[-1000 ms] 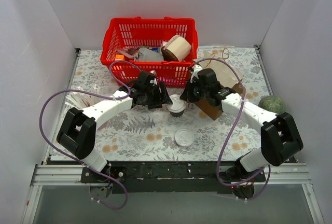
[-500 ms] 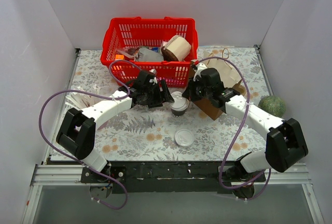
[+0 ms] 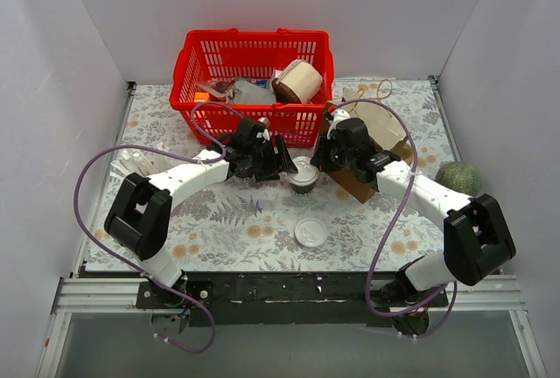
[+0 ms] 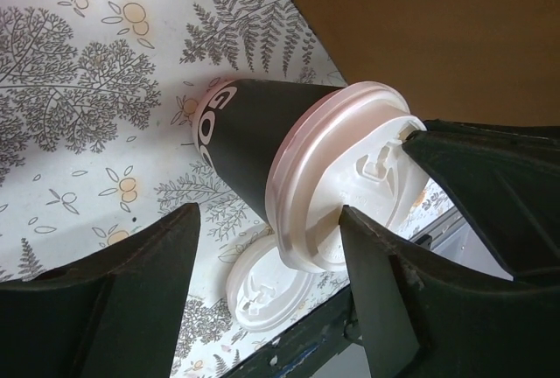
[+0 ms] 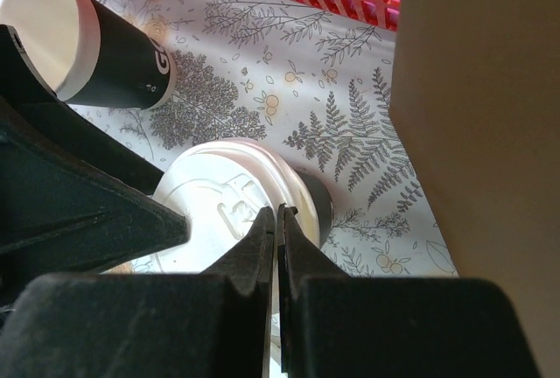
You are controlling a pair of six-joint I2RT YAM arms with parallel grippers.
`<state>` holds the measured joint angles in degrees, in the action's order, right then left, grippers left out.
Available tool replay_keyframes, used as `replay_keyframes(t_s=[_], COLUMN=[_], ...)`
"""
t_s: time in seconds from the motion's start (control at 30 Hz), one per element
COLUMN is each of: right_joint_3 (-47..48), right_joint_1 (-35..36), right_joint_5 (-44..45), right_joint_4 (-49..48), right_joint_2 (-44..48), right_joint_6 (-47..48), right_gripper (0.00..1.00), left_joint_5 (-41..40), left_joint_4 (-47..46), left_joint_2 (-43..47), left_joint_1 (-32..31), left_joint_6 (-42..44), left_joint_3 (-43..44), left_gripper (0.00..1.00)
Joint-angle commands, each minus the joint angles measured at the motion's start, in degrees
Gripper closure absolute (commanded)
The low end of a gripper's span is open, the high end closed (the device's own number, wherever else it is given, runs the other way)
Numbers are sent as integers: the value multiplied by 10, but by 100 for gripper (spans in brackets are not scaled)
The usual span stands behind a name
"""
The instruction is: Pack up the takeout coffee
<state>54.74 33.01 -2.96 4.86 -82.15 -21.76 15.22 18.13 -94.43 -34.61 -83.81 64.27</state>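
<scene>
- Left gripper: jaws apart, one finger over the takeout coffee's lid, the other off to its side; contact cannot be confirmed.
- Right gripper: jaws pressed together, tips over the coffee's top.
- Takeout coffee: upright on the table, just in front of the red basket.

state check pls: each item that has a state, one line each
takeout coffee: upright, lid on
left gripper: open, one finger over the takeout coffee's lid, the other off to its side
right gripper: shut, tips at the coffee's lid
loose lid: lying flat, on no cup
second cup: no lid on it
red basket: partly filled with items
</scene>
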Motion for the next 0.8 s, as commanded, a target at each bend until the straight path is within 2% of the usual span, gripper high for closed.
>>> replay_keyframes(t_s=[0.0, 0.1, 0.13, 0.23, 0.53, 0.67, 0.77], right_joint_3=[-17, -19, -19, -23, -1, 12, 15], right_joint_1=[-2, -2, -2, -2, 7, 11, 11], right_joint_5=[19, 25, 27, 41, 34, 53, 64], right_joint_4=[-13, -12, -9, -9, 12, 34, 57], right_joint_2=[-14, -17, -18, -15, 23, 34, 25], right_joint_6=[13, 17, 18, 16, 23, 33, 21], right_gripper=[99, 99, 96, 77, 45, 39, 38], left_joint_5=[5, 4, 2, -7, -48, -50, -51], left_joint_4=[0, 0, 0, -1, 29, 38, 41], left_joint_2=[-19, -22, -22, -29, -57, -61, -63], left_joint_1=[-1, -2, -3, -2, -10, -12, -12], left_joint_6=[6, 6, 7, 6, 9, 8, 8], left_joint_3=[15, 14, 13, 9, 19, 21, 24], left_gripper=[36, 36, 36, 38, 39, 40, 40])
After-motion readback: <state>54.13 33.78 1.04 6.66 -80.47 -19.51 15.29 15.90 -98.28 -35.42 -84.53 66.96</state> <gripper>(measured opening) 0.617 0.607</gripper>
